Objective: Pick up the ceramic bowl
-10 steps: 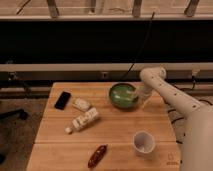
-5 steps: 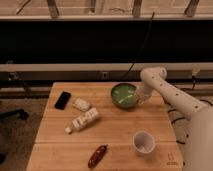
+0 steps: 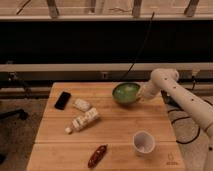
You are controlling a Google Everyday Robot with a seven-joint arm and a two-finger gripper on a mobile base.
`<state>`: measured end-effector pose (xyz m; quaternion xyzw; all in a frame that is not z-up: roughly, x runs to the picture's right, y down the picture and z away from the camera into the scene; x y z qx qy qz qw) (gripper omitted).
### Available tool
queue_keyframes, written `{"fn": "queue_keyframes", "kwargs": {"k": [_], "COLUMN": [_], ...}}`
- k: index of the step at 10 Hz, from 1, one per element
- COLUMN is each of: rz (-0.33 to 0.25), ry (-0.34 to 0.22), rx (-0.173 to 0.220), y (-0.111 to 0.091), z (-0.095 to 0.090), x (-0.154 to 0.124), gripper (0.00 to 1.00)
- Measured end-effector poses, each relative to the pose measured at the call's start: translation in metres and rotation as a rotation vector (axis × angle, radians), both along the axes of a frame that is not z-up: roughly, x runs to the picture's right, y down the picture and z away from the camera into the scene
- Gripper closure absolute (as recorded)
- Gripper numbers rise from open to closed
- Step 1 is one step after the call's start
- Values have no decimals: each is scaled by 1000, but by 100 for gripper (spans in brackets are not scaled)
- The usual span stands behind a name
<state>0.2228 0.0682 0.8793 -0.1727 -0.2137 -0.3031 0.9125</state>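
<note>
Warm, dim indoor light falls from above onto the table (image 3: 115, 125), leaving the background band dark. The gripper (image 3: 140, 94) sits at the bowl (image 3: 126, 92) rim, whose glossy green inside catches a soft sheen beside it. Everything looks soft and grainy.

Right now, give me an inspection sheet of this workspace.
Surface: wooden table, slatted top.
Job's things: ceramic bowl, green, tilted, near the back edge.
Clutter: white cup upright; black phone; white packet; bottle lying down; red-brown item near the front edge.
Grippers: gripper at the bowl's right rim.
Cables: black cable behind the bowl.
Surroundings: dark shelving, metal rail.
</note>
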Motion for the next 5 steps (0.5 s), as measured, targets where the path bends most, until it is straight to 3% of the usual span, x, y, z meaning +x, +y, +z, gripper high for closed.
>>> {"fn": "queue_keyframes", "kwargs": {"k": [3,4,5], "rz": [-70,-59,-40], "ry": [55,49,26], "rx": [-78,-73,-38], "y": [-7,-9,-13], "z": [-3,-7,-9], "x": [-5,-2,-2], "gripper": [100,100,100]}}
